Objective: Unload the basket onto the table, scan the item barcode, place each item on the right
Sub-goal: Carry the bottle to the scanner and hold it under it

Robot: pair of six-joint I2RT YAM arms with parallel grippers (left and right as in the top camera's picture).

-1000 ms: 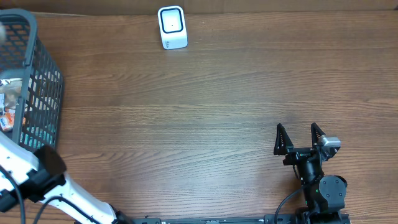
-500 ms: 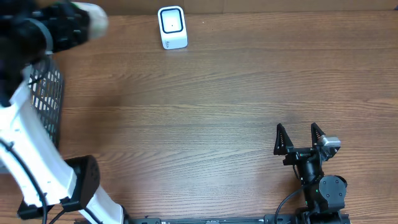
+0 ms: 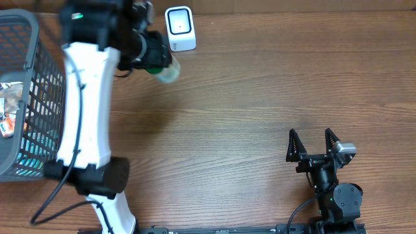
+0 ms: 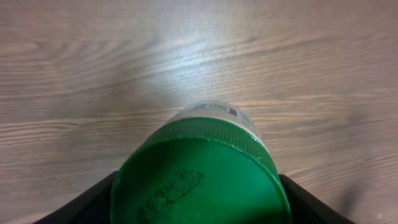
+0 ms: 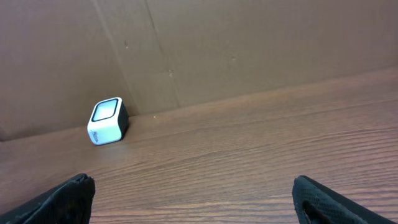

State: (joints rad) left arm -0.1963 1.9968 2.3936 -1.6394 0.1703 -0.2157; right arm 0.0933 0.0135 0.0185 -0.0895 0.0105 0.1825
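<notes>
A: From overhead, where is the item?

B: The pale jar with a round green lid [image 3: 162, 70] is pinched in the left end effector [image 3: 156, 62]. It is just beside the small white box-shaped barcode scanner [image 3: 180, 28], on the scanner's near side and a little toward the dark wire-mesh basket [image 3: 39, 78]. Jar and scanner are not touching.

A: And the other arm?

B: The right end effector [image 3: 313, 144] is well apart from the scanner, down by the near edge of the brown wood-grain counter [image 3: 260, 84]. Its fingers are spread and hold nothing. The basket stands well off to the scanner's other side, with small packets in it.

A: What does the left wrist camera give?

B: The jar's [image 4: 199, 180] green lid fills the lower middle and faces the camera. It carries faint printed characters that I cannot read. A black finger [image 4: 87, 202] presses in at each side of the lid, so the left end effector [image 4: 199, 208] is clamped on the jar. Past the lid, a strip of the pale body and its label shows over the counter [image 4: 93, 68].

A: And the right wrist?

B: The scanner [image 5: 107, 121] stands on the counter [image 5: 249, 149], with a brown board wall just behind it. Two black fingertips [image 5: 74, 193] show at the bottom corners, set wide apart, so the right end effector [image 5: 193, 205] is spread, well short of the scanner.
</notes>
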